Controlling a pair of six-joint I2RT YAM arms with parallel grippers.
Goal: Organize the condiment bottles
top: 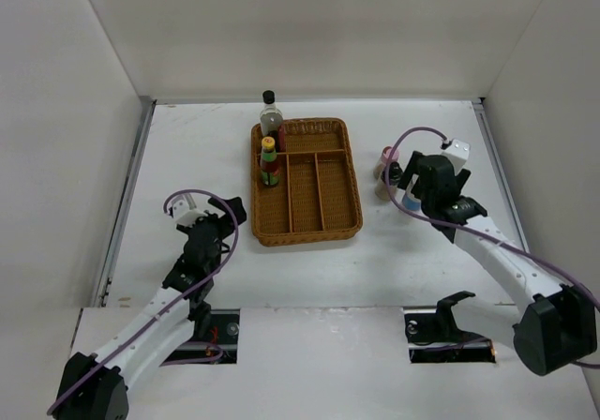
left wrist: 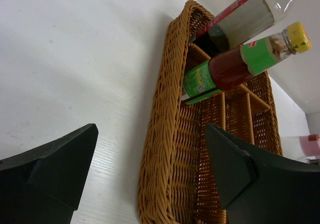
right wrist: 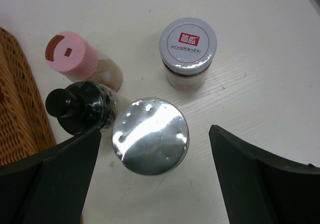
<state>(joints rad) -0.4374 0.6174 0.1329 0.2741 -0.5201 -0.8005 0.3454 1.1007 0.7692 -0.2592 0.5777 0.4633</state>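
A tall black-capped bottle (top: 270, 112) and a yellow-capped, green-labelled bottle (top: 269, 162) stand in the left compartments of the wicker tray (top: 323, 218). Both show in the left wrist view, the tall one (left wrist: 245, 19) and the yellow-capped one (left wrist: 240, 64). My left gripper (top: 225, 212) is open and empty, low by the tray's left wall (left wrist: 170, 149). My right gripper (top: 412, 187) is open above a cluster right of the tray. Its jaws stand on either side of a shiny pale-lidded jar (right wrist: 150, 136). Beside that jar stand a dark stubby bottle (right wrist: 80, 106), a pink-lidded bottle (right wrist: 72, 56) and a lavender-lidded jar (right wrist: 188, 44).
The tray's middle and right compartments (top: 328, 190) hold nothing. The tray's wicker edge (right wrist: 20, 109) lies just left of the jar cluster. White walls enclose the table on the left, back and right.
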